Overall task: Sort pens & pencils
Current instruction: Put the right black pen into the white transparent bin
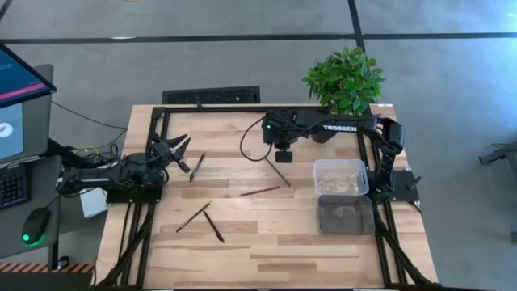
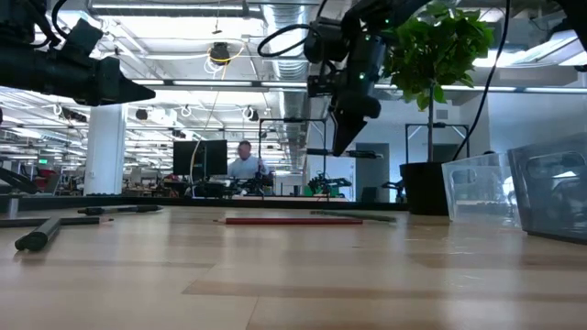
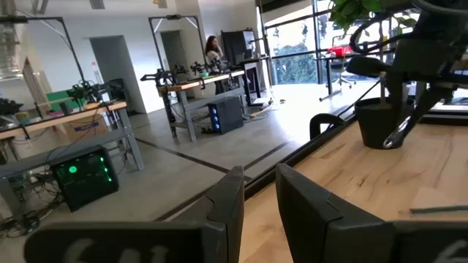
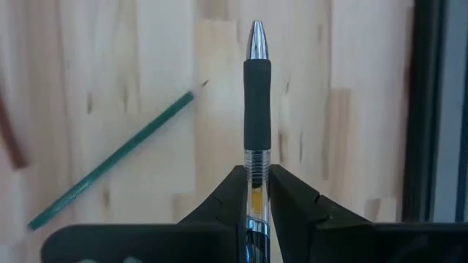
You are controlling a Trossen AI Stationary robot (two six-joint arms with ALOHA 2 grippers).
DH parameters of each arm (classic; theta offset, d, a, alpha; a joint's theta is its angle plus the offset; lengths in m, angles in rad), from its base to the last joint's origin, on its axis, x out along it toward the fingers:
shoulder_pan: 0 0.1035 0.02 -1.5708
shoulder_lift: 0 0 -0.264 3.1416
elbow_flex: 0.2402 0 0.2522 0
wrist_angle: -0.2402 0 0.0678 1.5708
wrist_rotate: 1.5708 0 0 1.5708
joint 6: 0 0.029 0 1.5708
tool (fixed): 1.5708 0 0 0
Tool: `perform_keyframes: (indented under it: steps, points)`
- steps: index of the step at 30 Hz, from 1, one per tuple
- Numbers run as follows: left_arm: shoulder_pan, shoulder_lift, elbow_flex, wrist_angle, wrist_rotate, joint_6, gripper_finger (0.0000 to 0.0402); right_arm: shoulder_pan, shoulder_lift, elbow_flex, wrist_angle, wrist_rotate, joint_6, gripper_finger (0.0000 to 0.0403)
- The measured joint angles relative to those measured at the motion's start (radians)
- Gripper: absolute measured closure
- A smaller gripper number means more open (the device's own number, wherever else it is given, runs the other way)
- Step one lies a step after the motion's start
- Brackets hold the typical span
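My right gripper (image 1: pixel 283 156) hangs above the table's middle, pointing down, shut on a pen (image 4: pixel 257 88) with a black rubber grip and silver tip. Below it lies a green pencil (image 4: pixel 117 159), also in the high view (image 1: pixel 277 171). A reddish-brown pencil (image 1: pixel 260 191) lies flat toward the near side, seen too in the low view (image 2: pixel 293 220). A dark pen (image 1: pixel 196 166) lies by my left gripper (image 1: pixel 181 153), which is open at the table's left edge, raised (image 2: pixel 110 87). Two dark sticks (image 1: pixel 194 217) (image 1: pixel 214 226) lie nearer the front. My right gripper pinches the pen between its two fingers on the clear barrel (image 4: pixel 255 164), just behind the rubber grip. The fingers come from above and cross the pen. The pen is held about level, its tip out to the side, and is lifted clear of the table.
A clear container (image 1: pixel 341 176) and a dark one (image 1: pixel 346 214) stand at the table's right side, in front of the right arm's base. A potted plant (image 1: pixel 346 77) stands at the far right corner. A black frame (image 1: pixel 161 113) runs along the table's edges. People show in the room beyond.
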Motion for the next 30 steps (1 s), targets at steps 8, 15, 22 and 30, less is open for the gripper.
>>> perform_keyframes:
  steps: [8, 15, 22, 30]
  points:
    - [0.000, 0.000, 0.000, 0.000, 0.000, -0.003, 0.0329, -0.002, -0.031, 0.029, -0.199, -0.061, 0.093, 0.0330]
    - [0.000, 0.000, 0.000, 0.000, 0.000, -0.003, 0.0329, 0.016, -0.162, -0.016, -0.240, -0.094, 0.187, 0.0330]
    - [0.000, 0.000, 0.000, 0.000, 0.000, -0.003, 0.0329, 0.075, -0.355, -0.126, -0.260, -0.090, 0.315, 0.0330]
    - [0.000, 0.000, 0.000, 0.000, 0.000, -0.003, 0.0329, 0.142, -0.570, -0.388, -0.264, -0.086, 0.575, 0.0330]
